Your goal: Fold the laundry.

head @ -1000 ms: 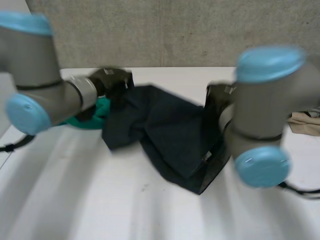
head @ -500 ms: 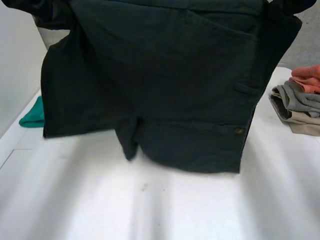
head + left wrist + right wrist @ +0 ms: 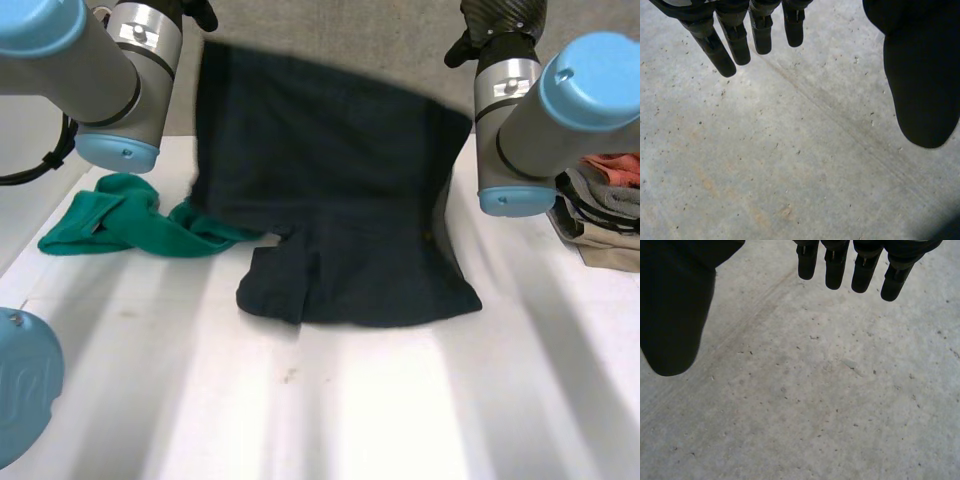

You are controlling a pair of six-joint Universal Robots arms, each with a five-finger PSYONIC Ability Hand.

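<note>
Lower half of frame: bare white table (image 3: 330,420), open room across the whole near side. Centre: dark navy shorts (image 3: 340,230), leg hems flat on the table nearest the camera. The waist points away toward the upper frame, so the long axis runs near to far. The upper part stands up off the table, blurred, its top edge slanting down from upper left to right.

Centre left: green cloth (image 3: 110,225), crumpled, touching the shorts' left side. Right edge: pile of folded clothes (image 3: 605,210), apart from the shorts.

Top corners: left hand (image 3: 203,12) and right hand (image 3: 497,25), above the shorts' top corners; grip unreadable from here. The wrist views settle it. Left fingers (image 3: 735,35) are straight with the thumb wide apart, only the concrete wall (image 3: 790,150) beyond. Right fingers (image 3: 860,267) are the same, spread wide and holding nothing.
</note>
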